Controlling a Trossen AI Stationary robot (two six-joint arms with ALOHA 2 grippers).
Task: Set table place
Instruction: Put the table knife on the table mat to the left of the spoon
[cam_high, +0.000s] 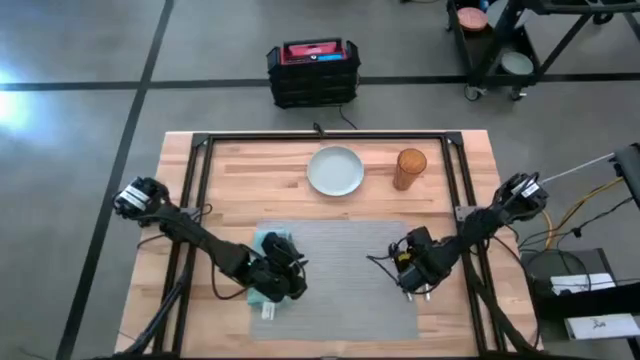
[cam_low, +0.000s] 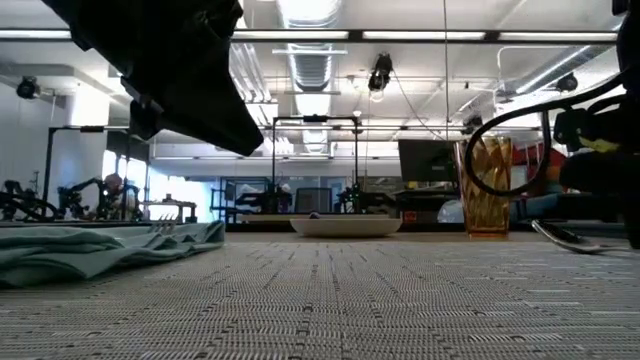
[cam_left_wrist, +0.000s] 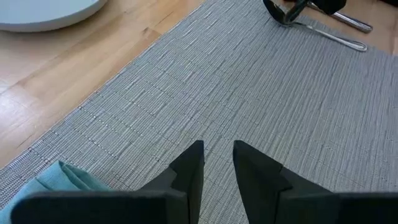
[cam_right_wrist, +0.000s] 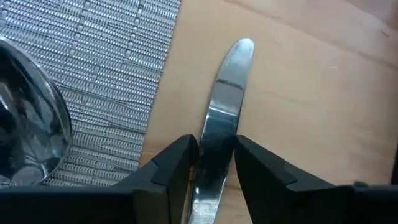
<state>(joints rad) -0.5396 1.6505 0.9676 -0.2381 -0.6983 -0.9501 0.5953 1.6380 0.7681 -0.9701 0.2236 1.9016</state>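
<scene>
Cutlery step in hand: right pincer (cam_right_wrist: 212, 163) clamped on a knife (cam_right_wrist: 225, 118) over bare surface (cam_high: 455, 310) just beside the placemat (cam_high: 340, 280), spoon (cam_right_wrist: 28, 137) on its edge; left pincer (cam_left_wrist: 217, 163) narrowly parted, empty, above the mat by the napkin (cam_high: 266, 268); next, likely lay knife straight, release.

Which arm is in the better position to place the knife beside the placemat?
The right one. Its end effector is shut on the knife, over bare table beside the placemat. The left end effector is empty, by the napkin.
</scene>
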